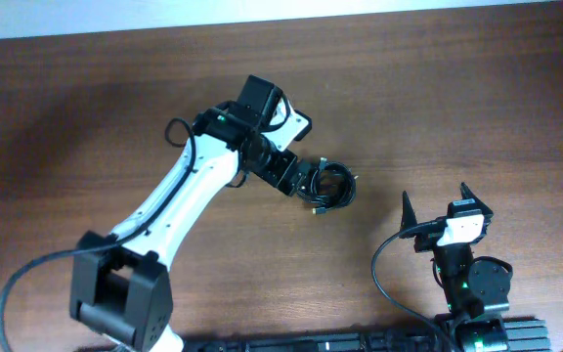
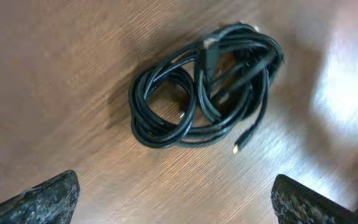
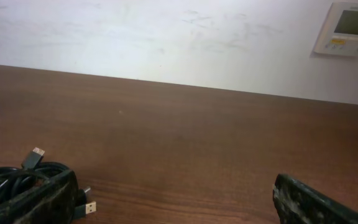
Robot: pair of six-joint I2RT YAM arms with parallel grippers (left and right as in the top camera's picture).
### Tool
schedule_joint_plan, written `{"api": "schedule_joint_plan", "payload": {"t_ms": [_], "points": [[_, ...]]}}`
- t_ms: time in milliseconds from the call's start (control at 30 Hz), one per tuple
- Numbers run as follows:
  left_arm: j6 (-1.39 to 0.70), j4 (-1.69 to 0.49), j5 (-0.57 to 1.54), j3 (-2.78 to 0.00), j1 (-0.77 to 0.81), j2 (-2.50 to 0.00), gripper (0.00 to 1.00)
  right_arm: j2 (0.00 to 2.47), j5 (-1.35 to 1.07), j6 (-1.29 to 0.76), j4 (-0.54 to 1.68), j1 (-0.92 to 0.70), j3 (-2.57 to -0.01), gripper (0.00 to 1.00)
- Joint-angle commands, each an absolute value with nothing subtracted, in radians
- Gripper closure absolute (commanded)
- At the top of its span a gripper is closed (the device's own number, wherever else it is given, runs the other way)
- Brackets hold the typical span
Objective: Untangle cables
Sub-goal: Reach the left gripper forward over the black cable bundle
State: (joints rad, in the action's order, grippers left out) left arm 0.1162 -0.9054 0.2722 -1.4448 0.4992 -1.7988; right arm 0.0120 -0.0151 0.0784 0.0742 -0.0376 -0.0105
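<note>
While the left gripper [image 2: 179, 204] hovers, jaws apart, over the knotted cables [image 2: 204, 93], partly hidden overhead, the right gripper [image 1: 438, 203] sits near right, jaws apart.

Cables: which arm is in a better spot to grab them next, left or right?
Left, probably. The left gripper is open, right by the cables and pointing at them. The right gripper is open too, but farther off.
</note>
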Motion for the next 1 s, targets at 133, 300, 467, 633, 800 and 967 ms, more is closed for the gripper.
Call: {"api": "schedule_joint_plan", "payload": {"t_ms": [133,300,467,633,800,967], "points": [[-0.262,-0.854,0.295,-1.46,0.512,-1.911,0.01,0.006,-0.003,0.071,0.08,-0.032,-0.006,0.01],[-0.282,-0.853,0.283,-1.459,0.528,-1.935,0.01,0.006,-0.003,0.071,0.08,-0.032,-0.006,0.01],[-0.397,-0.849,0.213,-1.459,0.528,-1.971,0.01,0.006,-0.003,0.071,0.08,-0.032,-0.006,0.01],[-0.529,-0.854,0.231,-1.456,0.528,-2.001,0.01,0.006,-0.003,0.071,0.08,-0.032,-0.006,0.01],[-0.538,-0.85,0.169,-1.452,0.527,-2.004,0.01,0.006,-0.003,0.071,0.08,-0.032,-0.006,0.02],[-0.54,-0.852,0.165,-1.431,0.528,-2.024,0.01,0.006,-0.003,0.071,0.08,-0.032,-0.006,0.01]]}}
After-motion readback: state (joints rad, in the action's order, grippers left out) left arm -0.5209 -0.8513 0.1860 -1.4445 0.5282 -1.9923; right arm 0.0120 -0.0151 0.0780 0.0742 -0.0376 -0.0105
